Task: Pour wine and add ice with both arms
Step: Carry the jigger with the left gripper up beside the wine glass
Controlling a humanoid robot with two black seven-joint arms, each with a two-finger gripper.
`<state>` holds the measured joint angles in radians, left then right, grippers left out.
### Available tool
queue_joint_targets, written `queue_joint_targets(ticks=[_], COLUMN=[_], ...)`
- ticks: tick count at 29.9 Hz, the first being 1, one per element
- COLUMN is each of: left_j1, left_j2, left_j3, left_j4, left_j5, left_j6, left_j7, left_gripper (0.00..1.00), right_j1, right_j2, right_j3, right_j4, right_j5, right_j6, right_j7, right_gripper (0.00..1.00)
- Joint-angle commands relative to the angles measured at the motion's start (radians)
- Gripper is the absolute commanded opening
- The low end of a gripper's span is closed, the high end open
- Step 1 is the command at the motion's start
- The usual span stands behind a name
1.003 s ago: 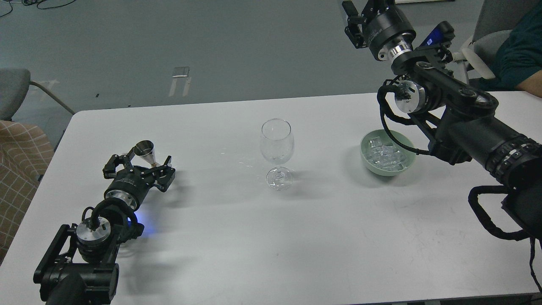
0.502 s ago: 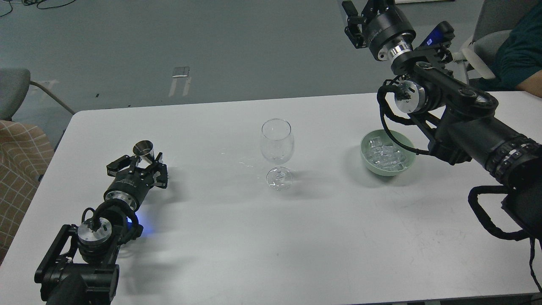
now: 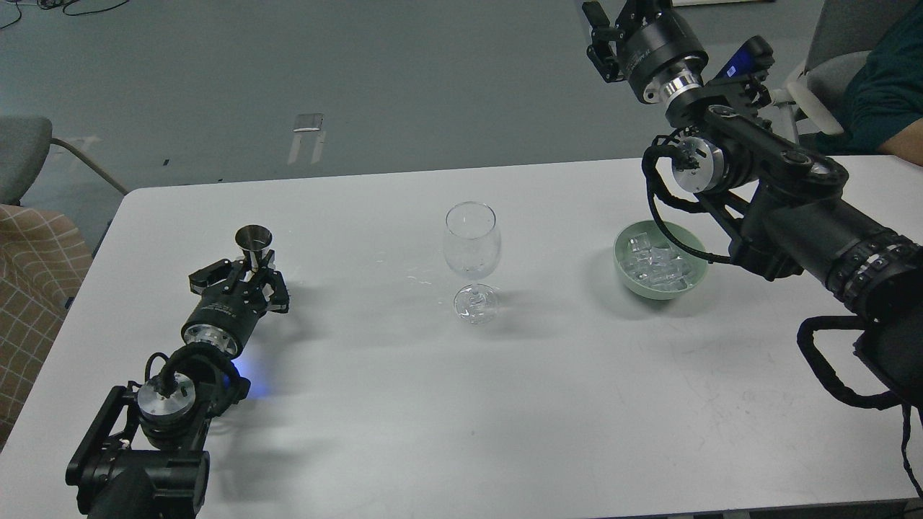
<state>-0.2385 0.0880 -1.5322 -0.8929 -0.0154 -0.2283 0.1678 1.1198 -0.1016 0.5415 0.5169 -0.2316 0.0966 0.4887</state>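
Note:
A clear stemmed wine glass (image 3: 472,245) stands upright at the middle of the white table (image 3: 577,404); I see no wine in it. A pale green bowl (image 3: 626,268) to its right holds several clear ice cubes (image 3: 656,263). A small steel jigger (image 3: 254,239) stands upright at the left. My left gripper (image 3: 252,275) is held low over the table with its fingers closed around the jigger's narrow waist. My right gripper (image 3: 611,25) is raised high behind the bowl, at the top edge of the view and partly cut off.
A person's arm in a dark teal sleeve (image 3: 887,86) rests at the table's far right corner beside a chair. A grey chair (image 3: 21,155) and a checked cushion (image 3: 36,267) stand off the table's left edge.
My left gripper's fingers have closed in on the jigger, which went from tilted to upright and shifted slightly right. The right arm, glass and bowl have not moved.

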Motion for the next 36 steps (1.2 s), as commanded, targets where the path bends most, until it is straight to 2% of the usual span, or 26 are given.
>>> queue_joint_targets(ticks=[1,6,10,21,26,30,36], left_j1=[-0.002,-0.004,0.001,0.007,0.013,0.022,0.030], left_j2=[-0.005,0.007,0.024,0.006,0.016,0.004,-0.002], left_j3=[-0.002,0.004,0.010,0.020,0.046,0.067,0.127], left_j4=[-0.017,-0.086,-0.205,-0.411,-0.484,-0.556,-0.641], left_j5=[-0.003,-0.001,0.000,0.003,0.008,0.055,0.078], left_j6=[0.000,0.021,0.092,0.220,0.268,0.339,0.414], left_j7=[0.001,0.018,0.050,0.101,0.110,0.136,0.147], left_gripper=[0.00,0.00,0.00,0.00,0.00,0.00,0.00], right_j1=[0.002,0.002,-0.009,-0.164,-0.192,-0.192,-0.193], right_j2=[-0.001,-0.007,-0.044,-0.125,-0.138,-0.136,-0.136], right_j3=[0.000,-0.002,-0.002,0.012,0.018,0.021,0.021], right_j4=[0.000,-0.002,0.000,0.020,0.028,0.040,0.041], right_j5=[0.000,0.002,0.008,0.011,0.011,0.009,0.008], right_j6=[0.000,0.000,0.015,0.103,0.106,0.104,0.104], right_j7=[0.000,0.000,0.000,0.000,0.000,0.000,0.000], right_gripper=[1.00,1.00,1.00,1.00,1.00,1.00,1.00])
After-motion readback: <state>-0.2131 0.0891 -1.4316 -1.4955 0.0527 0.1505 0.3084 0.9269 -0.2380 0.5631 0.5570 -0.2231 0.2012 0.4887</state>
